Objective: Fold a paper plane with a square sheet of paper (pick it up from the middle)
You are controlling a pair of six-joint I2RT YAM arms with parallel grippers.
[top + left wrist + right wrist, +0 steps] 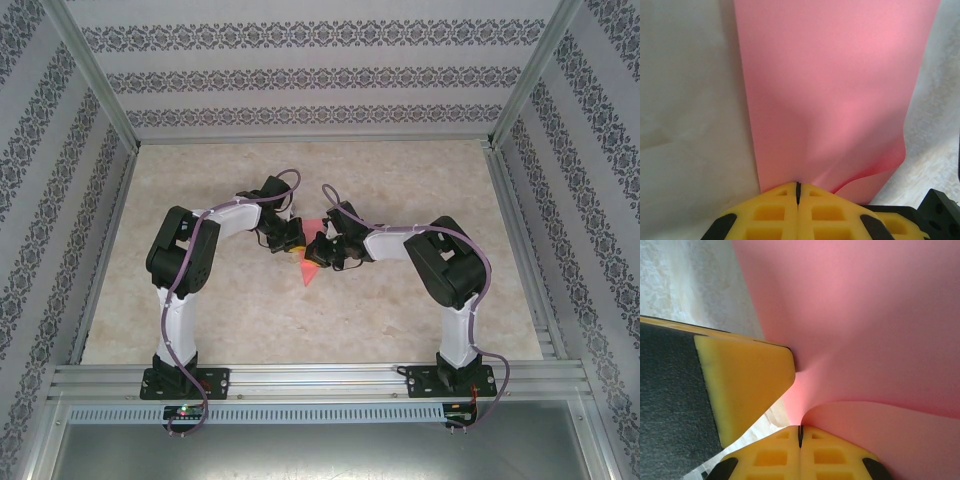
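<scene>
The thin, smooth pink paper (308, 272) is clamped by the left gripper (798, 186) and right gripper (800, 429), buckled between them, its point directed toward the near side.

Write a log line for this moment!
left gripper: shut on paper | right gripper: shut on paper | paper: curved, between both

Both arms bent inward, left pincer (284, 240) and right pincer (320, 248) clamped tight, close together.

- Your left arm (176, 320) and right arm (458, 335): white links, black joints, black bases.
- Purple cables (486, 268) run along both.
- Fingers (771, 216): yellow, with square pockets.
</scene>
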